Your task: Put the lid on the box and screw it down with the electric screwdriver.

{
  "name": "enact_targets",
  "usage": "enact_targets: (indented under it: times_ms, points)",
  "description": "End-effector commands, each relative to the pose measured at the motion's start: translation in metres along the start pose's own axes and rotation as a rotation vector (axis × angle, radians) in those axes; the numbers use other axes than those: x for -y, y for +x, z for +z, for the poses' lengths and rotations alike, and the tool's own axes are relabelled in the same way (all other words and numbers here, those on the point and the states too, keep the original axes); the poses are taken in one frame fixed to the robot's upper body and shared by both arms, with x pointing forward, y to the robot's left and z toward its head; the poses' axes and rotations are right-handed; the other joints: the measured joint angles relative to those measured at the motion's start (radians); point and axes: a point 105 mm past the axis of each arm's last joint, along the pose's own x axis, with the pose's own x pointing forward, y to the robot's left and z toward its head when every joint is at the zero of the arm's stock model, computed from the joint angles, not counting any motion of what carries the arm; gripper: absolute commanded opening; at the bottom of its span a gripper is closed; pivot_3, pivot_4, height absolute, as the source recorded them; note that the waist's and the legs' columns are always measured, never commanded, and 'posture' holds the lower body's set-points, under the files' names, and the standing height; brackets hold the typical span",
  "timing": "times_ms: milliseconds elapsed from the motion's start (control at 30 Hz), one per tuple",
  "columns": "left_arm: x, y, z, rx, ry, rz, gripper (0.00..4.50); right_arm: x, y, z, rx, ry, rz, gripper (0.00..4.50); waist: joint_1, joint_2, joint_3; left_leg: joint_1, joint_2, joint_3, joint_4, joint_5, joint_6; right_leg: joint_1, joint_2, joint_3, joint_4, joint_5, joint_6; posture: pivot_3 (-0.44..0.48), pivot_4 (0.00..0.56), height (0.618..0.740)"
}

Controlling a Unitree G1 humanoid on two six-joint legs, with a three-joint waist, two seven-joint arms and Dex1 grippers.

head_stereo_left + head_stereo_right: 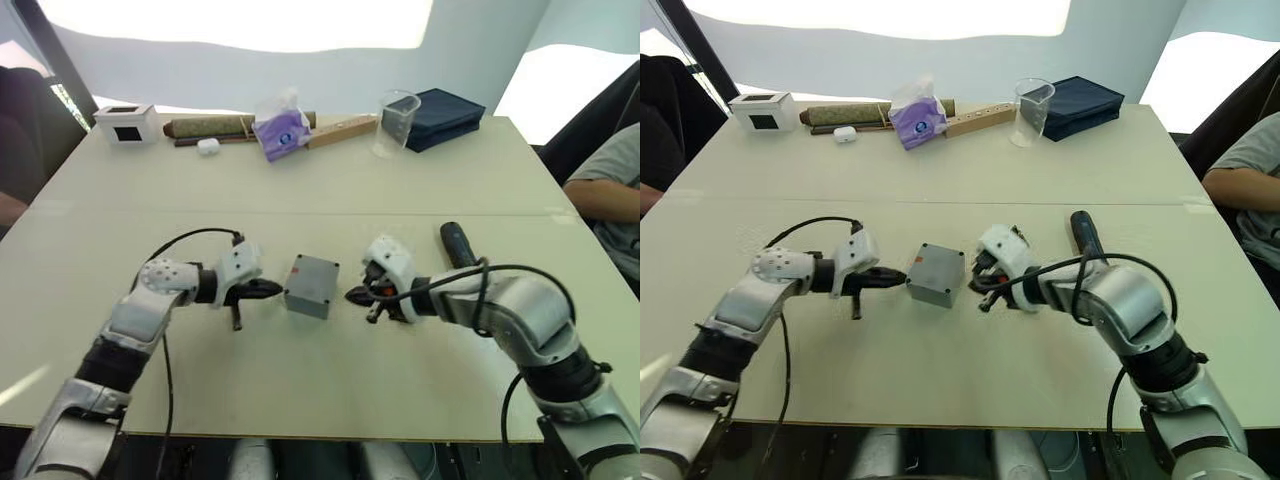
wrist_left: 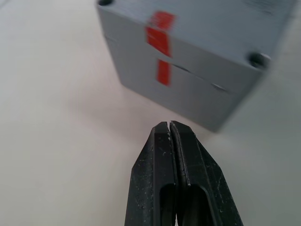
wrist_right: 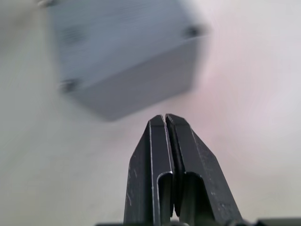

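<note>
Both claws (image 1: 272, 290) (image 1: 357, 296) closed, flanking lidded box (image 1: 311, 285).

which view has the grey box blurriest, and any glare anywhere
Right wrist view: the small grey plastic box is softest, while the shut right claw is crisp. Left wrist view: sharper, with its red mark readable. Left eye view: the bright backdrop is blown out.

The small grey box (image 1: 311, 286) sits flat on the table with its grey lid (image 2: 202, 23) on top and a red mark on one side, while the black electric screwdriver (image 1: 458, 244) lies nearby.
</note>
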Motion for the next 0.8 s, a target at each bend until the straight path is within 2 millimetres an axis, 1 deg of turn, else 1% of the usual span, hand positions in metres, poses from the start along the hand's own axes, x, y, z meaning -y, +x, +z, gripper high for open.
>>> enact_targets:
  times_ms: [33, 100, 200, 333, 433, 567, 733, 800]
  points:
    - [0.023, -0.004, 0.017, 0.045, 0.033, -0.104, 0.00, 0.019, 0.002, 0.019, 0.066, -0.034, -0.051, 0.03, 0.001, 0.000, 0.000, 0.000, 0.000, 0.000, 0.000, 0.000, 0.000, 0.000, 0.000, 0.000, 0.000, 0.000, 0.000, 0.000, 0.150, 0.740]
    - [0.032, 0.000, 0.017, 0.046, 0.029, -0.129, 0.00, 0.028, 0.009, 0.024, 0.081, -0.036, -0.063, 0.03, 0.004, 0.000, 0.000, 0.000, 0.000, 0.000, 0.001, 0.000, 0.000, 0.000, 0.000, 0.000, 0.000, 0.000, 0.000, 0.000, 0.150, 0.740]
    - [0.035, 0.007, 0.019, 0.053, 0.026, -0.124, 0.00, 0.028, 0.020, 0.027, 0.102, -0.051, -0.044, 0.03, 0.006, 0.000, 0.000, 0.000, 0.000, 0.000, 0.001, 0.000, 0.000, 0.001, -0.001, 0.000, 0.000, 0.000, 0.000, 0.000, 0.150, 0.740]
    - [0.030, 0.013, 0.024, 0.072, 0.026, -0.098, 0.00, 0.023, 0.034, 0.033, 0.162, -0.039, 0.007, 0.03, 0.004, 0.000, 0.000, 0.000, 0.000, 0.000, 0.001, 0.000, 0.000, 0.000, 0.000, 0.000, 0.000, 0.000, 0.000, 0.000, 0.150, 0.740]
    - [0.024, 0.015, 0.026, 0.070, 0.042, -0.072, 0.00, 0.017, 0.043, 0.026, 0.155, -0.062, 0.042, 0.03, 0.002, 0.000, 0.000, 0.000, 0.000, 0.000, 0.001, 0.000, 0.000, 0.000, 0.000, 0.000, 0.000, 0.000, 0.000, 0.000, 0.150, 0.740]
    - [0.017, 0.015, 0.028, 0.065, 0.060, -0.038, 0.00, 0.011, 0.046, 0.020, 0.144, -0.070, 0.083, 0.03, 0.002, 0.000, 0.000, 0.000, 0.000, 0.000, 0.001, 0.000, 0.000, 0.000, 0.000, 0.000, 0.001, 0.000, 0.000, 0.000, 0.150, 0.740]
    - [0.012, 0.012, 0.029, 0.060, 0.071, -0.012, 0.00, 0.004, 0.042, 0.015, 0.133, -0.072, 0.129, 0.03, 0.002, 0.000, 0.000, 0.000, 0.000, 0.000, 0.001, 0.000, 0.000, 0.000, 0.000, 0.000, 0.001, 0.000, 0.000, 0.000, 0.150, 0.740]
    - [0.006, 0.011, 0.028, 0.054, 0.078, 0.006, 0.00, -0.003, 0.037, 0.012, 0.129, -0.083, 0.164, 0.03, 0.003, 0.000, 0.000, 0.000, 0.000, 0.000, 0.001, 0.000, 0.000, 0.000, 0.000, 0.000, 0.001, 0.000, 0.000, 0.000, 0.150, 0.740]
